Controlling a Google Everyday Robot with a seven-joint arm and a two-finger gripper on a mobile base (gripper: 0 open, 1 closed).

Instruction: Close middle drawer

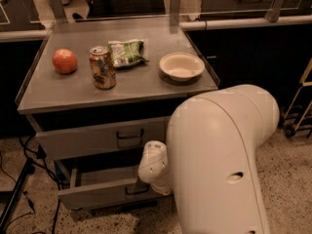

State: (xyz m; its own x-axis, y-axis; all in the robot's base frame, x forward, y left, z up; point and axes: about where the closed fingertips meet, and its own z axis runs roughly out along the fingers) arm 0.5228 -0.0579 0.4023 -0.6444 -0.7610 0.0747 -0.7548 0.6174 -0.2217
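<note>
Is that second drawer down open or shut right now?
Open: the middle drawer sticks out, its tray showing; the gripper is at its front edge.

— Where is the robot's gripper (145, 181) reaching?
— It is pointing low down, mostly hiding under the round white wrist (153, 165).
— And the big arm (219, 160)?
— It is bending up and off to the right of the gripper, bulging close to us. The wrist is sitting just above the gripper.

Single view, high up, tilted down and forward, close behind the robot arm (219, 150) at lower right, table (141, 84) mid-frame, gripper (147, 180) low centre at the middle drawer (92, 195) front.
</note>
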